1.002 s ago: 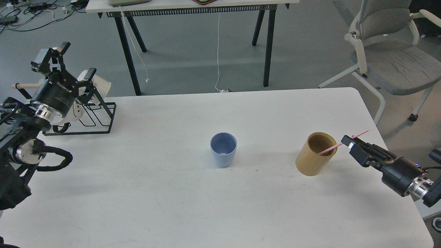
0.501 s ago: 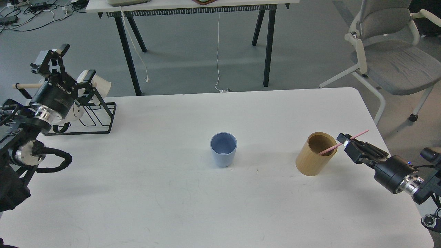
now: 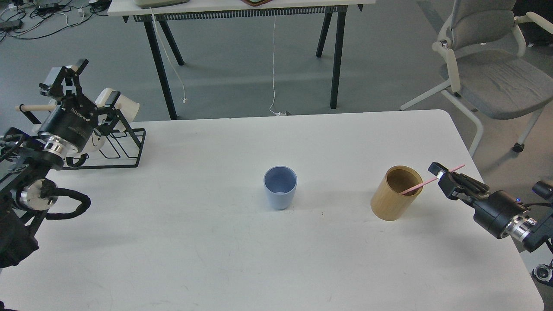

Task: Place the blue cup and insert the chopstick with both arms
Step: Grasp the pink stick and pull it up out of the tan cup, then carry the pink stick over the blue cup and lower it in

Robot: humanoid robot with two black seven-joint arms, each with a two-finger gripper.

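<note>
The blue cup stands upright and empty at the middle of the white table. The pink chopstick leans out of the tan wooden holder, its lower end inside and its upper end pointing up to the right. My right gripper is just right of the holder, with its fingers shut on the chopstick near its upper end. My left gripper is open and empty at the far left, raised over the black wire rack, far from the cup.
The rack holds white mugs and a pale wooden rod at the table's back left corner. A grey office chair stands beyond the table's right edge. Another table's black legs stand behind.
My right gripper has shifted slightly right, and the chopstick's upper end moved with it. My left gripper has barely moved. The cup and holder are unmoved.
</note>
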